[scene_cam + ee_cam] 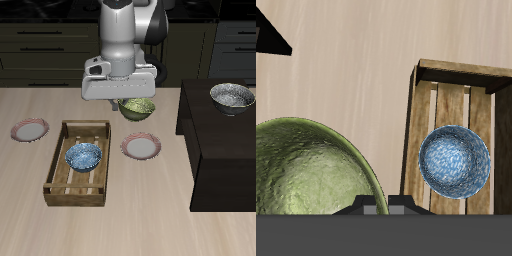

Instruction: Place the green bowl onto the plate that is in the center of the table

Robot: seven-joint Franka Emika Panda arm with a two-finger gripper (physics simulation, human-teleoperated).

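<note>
The desk (150, 215) carries everything here, and I read it as a clock seen from the front, with my base at twelve. At three o'clock a dark block (225, 150) holds a grey speckled bowl (232, 96) clear of my work. The slatted crate (78, 165) lies toward nine, cradling the blue bowl (84, 156), so neither needs moving. Two plates are out: one far toward nine (30, 130), and the plate (141, 148) in the middle, bare and ready, which I judge is my target. The green bowl (137, 107) hangs toward twelve of that plate, right beneath my gripper (120, 100), because I already hold it by its rim. My fingers are already pinching the rim; the wrist view shows their tips.
</note>
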